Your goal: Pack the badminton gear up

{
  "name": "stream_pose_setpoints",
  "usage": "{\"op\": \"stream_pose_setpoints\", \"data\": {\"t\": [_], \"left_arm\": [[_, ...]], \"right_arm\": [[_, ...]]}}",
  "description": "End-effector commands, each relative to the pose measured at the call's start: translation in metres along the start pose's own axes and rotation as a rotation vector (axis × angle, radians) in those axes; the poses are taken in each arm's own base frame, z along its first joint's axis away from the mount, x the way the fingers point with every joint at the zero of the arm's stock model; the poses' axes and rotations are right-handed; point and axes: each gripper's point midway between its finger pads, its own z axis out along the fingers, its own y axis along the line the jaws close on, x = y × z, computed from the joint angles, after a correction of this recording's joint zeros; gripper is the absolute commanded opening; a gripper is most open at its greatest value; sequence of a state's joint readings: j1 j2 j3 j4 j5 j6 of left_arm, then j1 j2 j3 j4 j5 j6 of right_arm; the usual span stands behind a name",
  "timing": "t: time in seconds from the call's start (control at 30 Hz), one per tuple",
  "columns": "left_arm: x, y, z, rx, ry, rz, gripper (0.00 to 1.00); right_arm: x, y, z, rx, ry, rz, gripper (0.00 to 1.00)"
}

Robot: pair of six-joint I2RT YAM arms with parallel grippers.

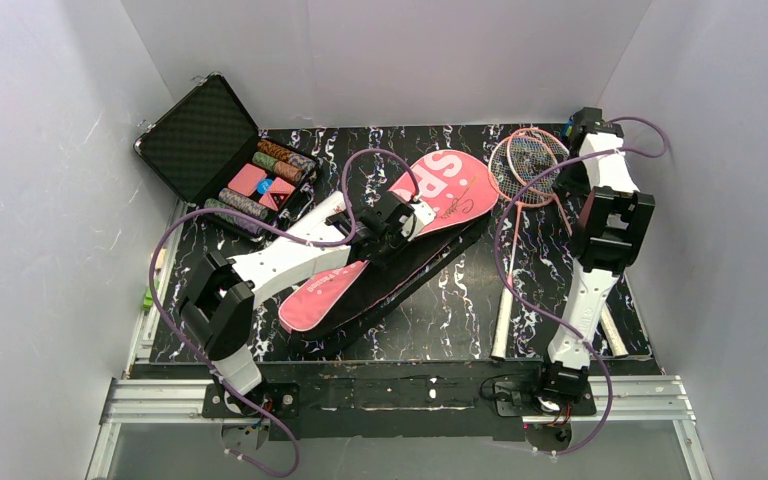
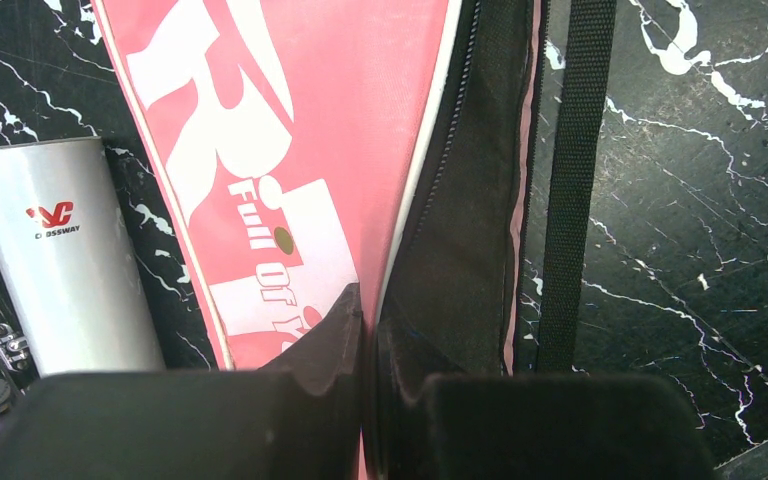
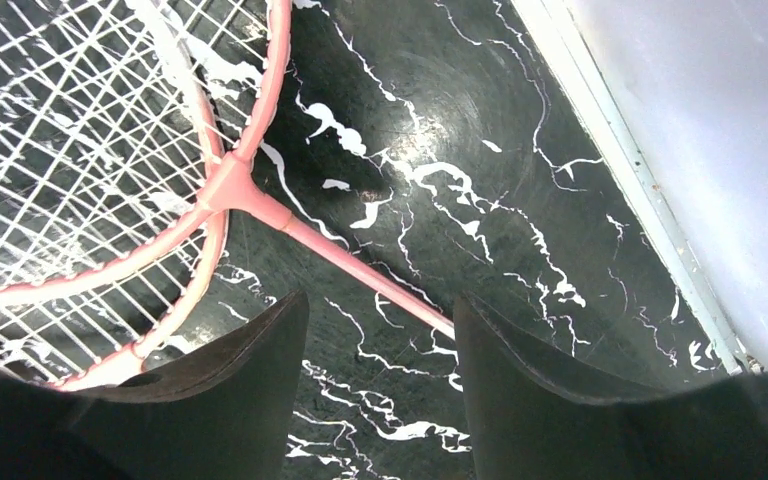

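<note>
Right wrist view: right gripper (image 3: 378,305) spread, above racket (image 3: 340,255) shaft. Shaft runs diagonally, throat upper left, far end under lower-right finger. Left gripper (image 2: 365,305) appears clenched on bag (image 2: 290,150) edge, frame centre.

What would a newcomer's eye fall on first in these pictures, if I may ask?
First the pink bag, lying slantwise across the middle of the black marbled table, with the left gripper shut on its edge. Next the two pink rackets at the far right, where the open right gripper hangs over one shaft. An open black case holding chips sits at the far left corner.
</note>
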State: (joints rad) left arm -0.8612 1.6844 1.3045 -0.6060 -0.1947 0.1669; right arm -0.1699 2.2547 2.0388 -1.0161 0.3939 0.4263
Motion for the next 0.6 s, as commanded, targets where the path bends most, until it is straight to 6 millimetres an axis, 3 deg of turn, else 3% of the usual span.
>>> {"op": "stream_pose_setpoints", "data": {"t": [0.0, 0.3, 0.47, 0.57], "left_arm": [[-0.027, 0.009, -0.028, -0.011, -0.116, -0.030, 0.00], [-0.027, 0.009, -0.027, -0.013, -0.115, -0.029, 0.00], [-0.029, 0.010, -0.028, -0.015, -0.121, -0.029, 0.00], [-0.030, 0.011, -0.029, -0.019, -0.123, -0.029, 0.00]], "right_arm": [[0.008, 0.000, 0.023, 0.021, 0.051, -0.041, 0.63], [0.022, 0.011, 0.038, -0.023, 0.111, -0.050, 0.57], [0.026, 0.014, 0.034, -0.061, 0.133, -0.039, 0.48], [0.031, 0.016, 0.029, -0.074, 0.158, -0.032, 0.36]]}}
